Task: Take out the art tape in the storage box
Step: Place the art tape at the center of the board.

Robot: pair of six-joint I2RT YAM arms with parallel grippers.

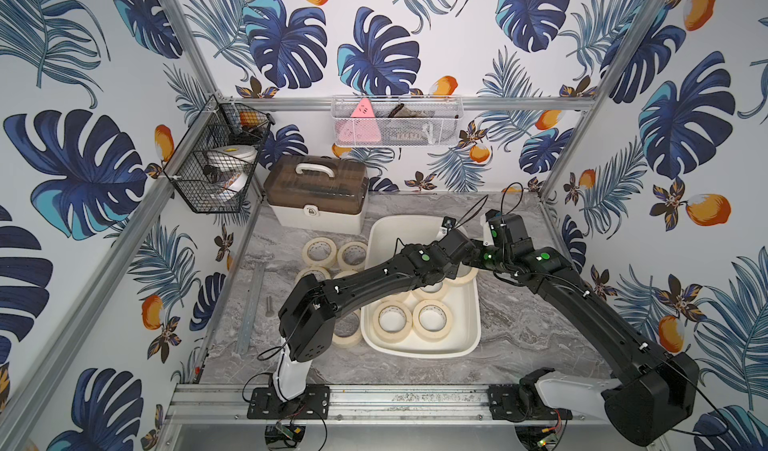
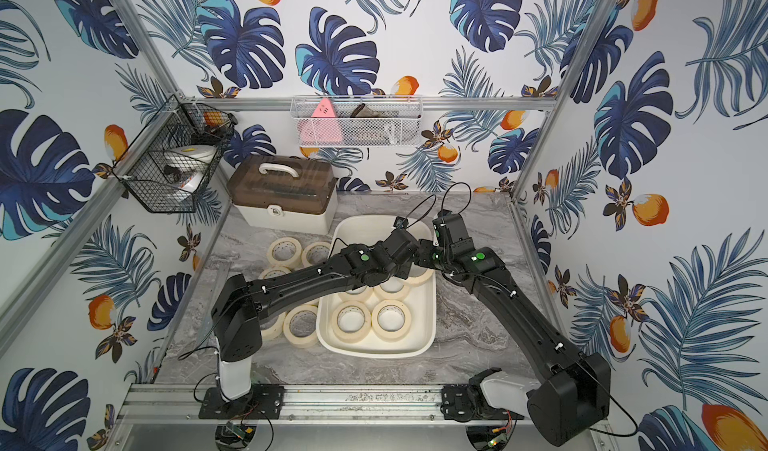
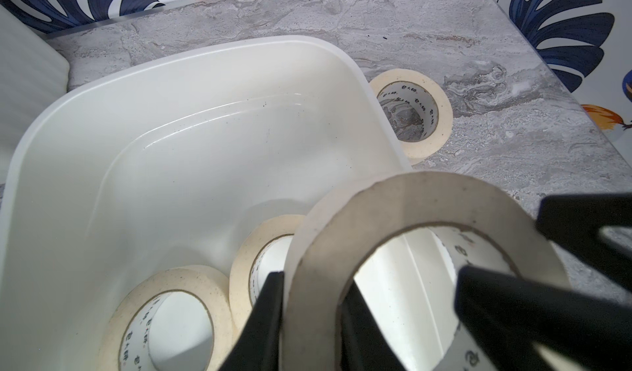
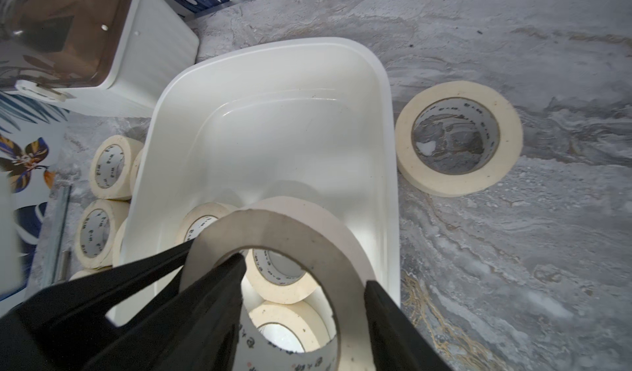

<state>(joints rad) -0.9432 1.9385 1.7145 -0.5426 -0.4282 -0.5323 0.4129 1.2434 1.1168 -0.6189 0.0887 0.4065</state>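
Four fingers [image 3: 263, 324] around one art tape [image 3: 427, 201]

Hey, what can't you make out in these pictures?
Both top views: the left arm covers part of the storage box, so the roll count is unknown.
Left wrist view: whether the right gripper clamps the lifted roll; its wall hides contact.
Core print: too small to read.
Case contents: behind the tinted lid.

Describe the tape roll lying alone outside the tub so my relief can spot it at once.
Find the off-white storage box on the grey marble table. Beside its long rim on the robot's right lies one cream tape roll, flat. Unlike the rolls clustered past the opposite rim, it lies alone.
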